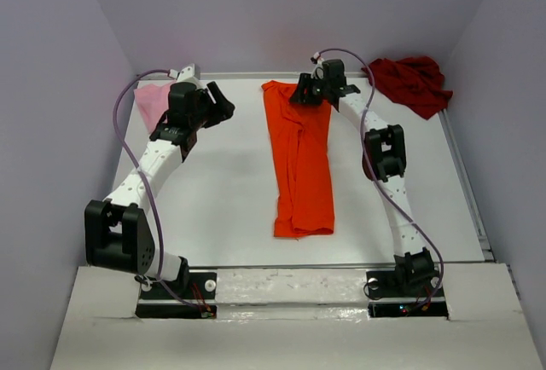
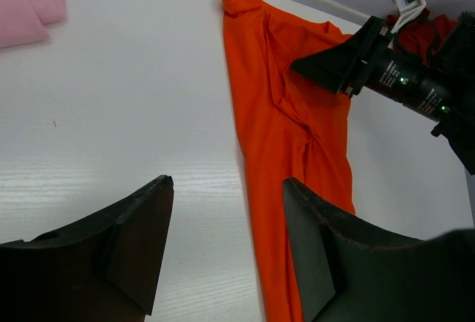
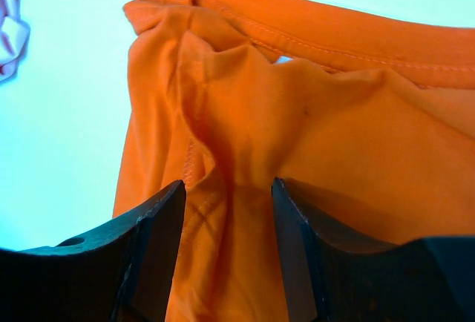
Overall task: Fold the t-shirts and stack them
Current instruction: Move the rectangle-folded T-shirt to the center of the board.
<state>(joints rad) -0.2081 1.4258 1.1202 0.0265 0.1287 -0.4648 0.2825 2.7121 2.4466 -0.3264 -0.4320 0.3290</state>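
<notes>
The bright orange t-shirt [image 1: 300, 174] lies as a long narrow strip down the middle of the table. It also shows in the left wrist view [image 2: 289, 114] and the right wrist view [image 3: 334, 129]. My right gripper [image 1: 304, 94] is low over the shirt's far end, open, with its jaws on either side of a raised ridge of orange cloth [image 3: 226, 185]. My left gripper [image 1: 222, 106] is open and empty above bare table just left of the shirt [image 2: 226, 181]. The light pink t-shirt [image 1: 152, 101] lies at the far left corner. The dark red t-shirt [image 1: 415, 82] lies crumpled at the far right corner.
The white table [image 1: 213, 191] has a raised rail along its far edge and right edge [image 1: 465, 174]. Grey walls close in the back and both sides. Both arm bases stand at the near edge.
</notes>
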